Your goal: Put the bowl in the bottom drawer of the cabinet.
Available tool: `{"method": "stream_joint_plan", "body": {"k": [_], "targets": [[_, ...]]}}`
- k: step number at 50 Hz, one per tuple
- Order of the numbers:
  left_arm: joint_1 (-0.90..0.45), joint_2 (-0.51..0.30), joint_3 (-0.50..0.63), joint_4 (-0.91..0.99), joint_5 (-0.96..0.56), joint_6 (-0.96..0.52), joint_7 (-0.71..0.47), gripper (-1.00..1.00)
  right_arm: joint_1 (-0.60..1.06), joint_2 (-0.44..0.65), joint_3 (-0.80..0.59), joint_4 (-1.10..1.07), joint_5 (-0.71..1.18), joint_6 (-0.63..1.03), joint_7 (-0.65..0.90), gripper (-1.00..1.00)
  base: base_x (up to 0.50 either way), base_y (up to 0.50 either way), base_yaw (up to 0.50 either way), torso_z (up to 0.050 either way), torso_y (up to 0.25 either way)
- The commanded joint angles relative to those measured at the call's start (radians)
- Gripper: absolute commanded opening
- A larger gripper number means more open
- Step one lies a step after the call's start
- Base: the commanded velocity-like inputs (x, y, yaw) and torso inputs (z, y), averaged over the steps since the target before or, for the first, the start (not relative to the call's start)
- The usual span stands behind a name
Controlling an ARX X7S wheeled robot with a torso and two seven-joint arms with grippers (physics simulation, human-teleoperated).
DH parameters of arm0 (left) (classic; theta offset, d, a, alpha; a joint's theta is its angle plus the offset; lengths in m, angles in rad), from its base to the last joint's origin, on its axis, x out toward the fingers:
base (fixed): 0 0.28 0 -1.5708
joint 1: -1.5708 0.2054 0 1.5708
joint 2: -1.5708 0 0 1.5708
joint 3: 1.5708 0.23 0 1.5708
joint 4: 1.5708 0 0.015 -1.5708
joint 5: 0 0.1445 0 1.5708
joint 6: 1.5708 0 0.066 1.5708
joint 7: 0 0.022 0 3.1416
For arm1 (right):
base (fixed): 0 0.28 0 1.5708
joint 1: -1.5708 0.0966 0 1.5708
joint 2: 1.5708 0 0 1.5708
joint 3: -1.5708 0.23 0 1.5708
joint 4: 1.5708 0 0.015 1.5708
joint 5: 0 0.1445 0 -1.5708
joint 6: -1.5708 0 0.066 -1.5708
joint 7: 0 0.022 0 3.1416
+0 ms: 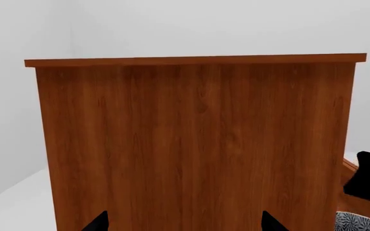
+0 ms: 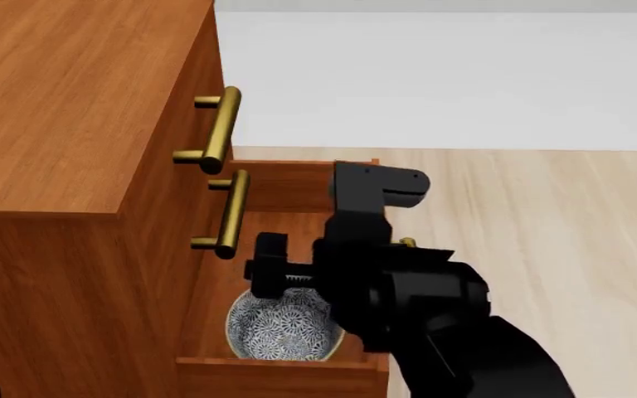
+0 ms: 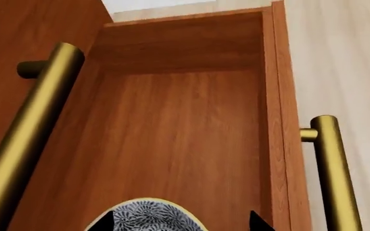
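Note:
The cabinet (image 2: 64,108) fills the left of the head view, and its side panel (image 1: 198,144) faces the left wrist camera. The bottom drawer (image 2: 285,371) is pulled out, showing a plain wooden floor (image 3: 172,134). The speckled bowl (image 2: 279,327) sits upright in the drawer's near end; its rim also shows in both wrist views (image 3: 148,217) (image 1: 358,222). My right gripper (image 3: 181,222) hangs above the bowl, open, with one fingertip over the rim and the other well clear. My left gripper (image 1: 185,222) is open, empty and close to the cabinet's side.
Brass handles of the two upper drawers (image 2: 219,128) (image 2: 233,211) jut out above the open drawer. The bottom drawer's own handle (image 3: 329,168) lies on its front. Pale wood floor (image 2: 562,215) stretches right of the cabinet. The right arm (image 2: 407,290) hides part of the drawer.

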Motion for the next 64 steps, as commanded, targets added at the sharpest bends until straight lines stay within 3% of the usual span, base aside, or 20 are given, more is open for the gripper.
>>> {"method": "stream_joint_plan", "body": {"k": [1,27,33,35,41,49,56,64], "targets": [[0.001,-0.001,0.003,0.002,0.002,0.001,-0.003,1.0,0.029,0.0,-0.002,0.006,-0.057,-0.006,0.023,1.0,0.0,0.0,0.0,0.0,0.0],[0.001,-0.007,0.006,0.016,0.001,-0.003,-0.011,1.0,0.086,0.0,0.003,0.035,-0.104,-0.008,0.025,1.0,0.0,0.0,0.0,0.0,0.0],[0.0,-0.008,0.009,0.018,0.002,-0.005,-0.012,1.0,0.098,0.0,-0.049,0.051,-0.053,-0.02,0.027,1.0,0.0,0.0,0.0,0.0,0.0],[0.0,-0.008,0.01,0.019,0.004,-0.006,-0.013,1.0,0.107,0.0,-0.133,0.051,0.031,-0.037,0.03,1.0,0.0,0.0,0.0,0.0,0.0],[-0.006,-0.005,0.018,0.013,0.006,-0.007,-0.013,1.0,0.129,0.0,-0.558,0.051,0.427,-0.122,-0.007,1.0,0.0,0.0,0.0,0.0,0.0],[-0.01,-0.005,0.027,0.015,0.012,-0.013,-0.015,1.0,0.151,0.001,-0.977,0.051,0.824,-0.178,-0.059,1.0,0.0,0.0,0.0,0.0,0.0],[-0.012,-0.005,0.035,0.02,0.018,-0.018,-0.018,1.0,0.17,0.007,-1.203,0.051,1.03,-0.195,-0.088,1.0,0.0,0.0,0.0,0.0,0.0],[-0.018,-0.003,0.049,0.029,0.028,-0.029,-0.023,1.0,0.187,0.022,-1.327,0.051,1.127,-0.204,-0.101,1.0,0.0,0.0,0.0,0.0,0.0]]}}
